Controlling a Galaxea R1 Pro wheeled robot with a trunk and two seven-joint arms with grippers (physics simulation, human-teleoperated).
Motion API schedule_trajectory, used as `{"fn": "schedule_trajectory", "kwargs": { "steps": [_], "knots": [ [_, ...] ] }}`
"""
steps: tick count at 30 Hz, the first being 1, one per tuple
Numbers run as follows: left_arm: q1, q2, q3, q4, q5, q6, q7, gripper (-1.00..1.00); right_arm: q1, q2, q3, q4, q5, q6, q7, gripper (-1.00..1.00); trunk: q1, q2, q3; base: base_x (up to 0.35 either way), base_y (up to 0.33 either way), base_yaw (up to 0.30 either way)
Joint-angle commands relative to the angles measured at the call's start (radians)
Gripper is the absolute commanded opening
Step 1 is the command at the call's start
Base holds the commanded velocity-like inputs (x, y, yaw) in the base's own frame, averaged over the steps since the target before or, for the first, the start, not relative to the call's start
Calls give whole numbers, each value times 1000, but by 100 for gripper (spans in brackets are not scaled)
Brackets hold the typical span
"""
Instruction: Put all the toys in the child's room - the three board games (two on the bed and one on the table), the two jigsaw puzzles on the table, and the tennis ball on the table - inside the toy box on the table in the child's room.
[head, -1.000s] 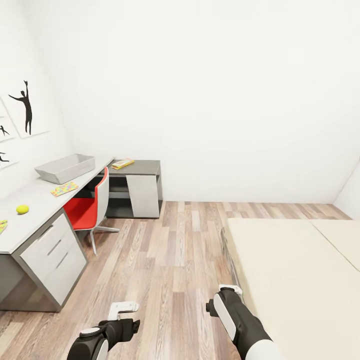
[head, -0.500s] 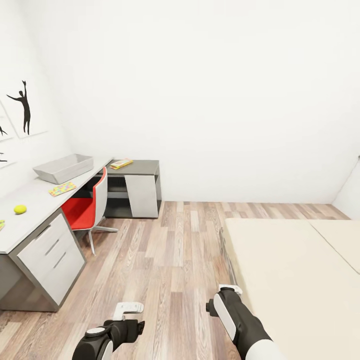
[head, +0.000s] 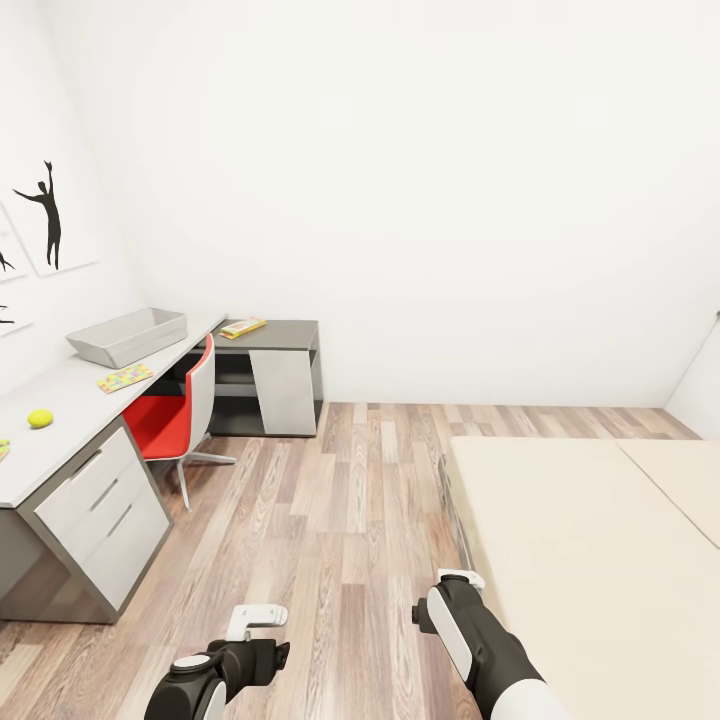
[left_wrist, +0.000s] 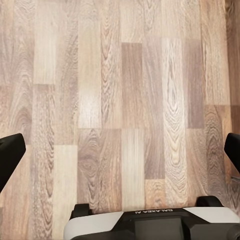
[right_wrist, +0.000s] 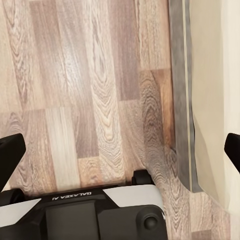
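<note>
Where floorboards (head: 350, 520) run wide, table (head: 60, 420) left, bed (head: 590, 560) right.

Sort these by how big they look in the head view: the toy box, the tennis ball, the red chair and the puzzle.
1. red chair
2. toy box
3. jigsaw puzzle
4. tennis ball

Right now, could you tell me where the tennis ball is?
In the head view, the tennis ball sits on the table at far left, nearer the camera than the jigsaw puzzle.
</note>
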Motion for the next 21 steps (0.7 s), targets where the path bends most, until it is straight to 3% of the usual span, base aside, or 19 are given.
{"fn": "schedule_trajectory", "kwargs": {
  "steps": [1,14,21],
  "knots": [
    [-1,0,0,-1,1,5,2,100,-1,0,2,-1,-9,2,-9,100,1,-2,-2,0,0,0],
    [-1,0,-1,-1,1,5,2,100,-1,0,2,-1,-9,2,-9,100,1,-2,-2,0,-2,-4],
    [-1,0,-1,-1,1,5,2,100,-1,0,2,-1,-11,2,-9,100,1,-2,1,-28,-82,-134]
  ]
}}
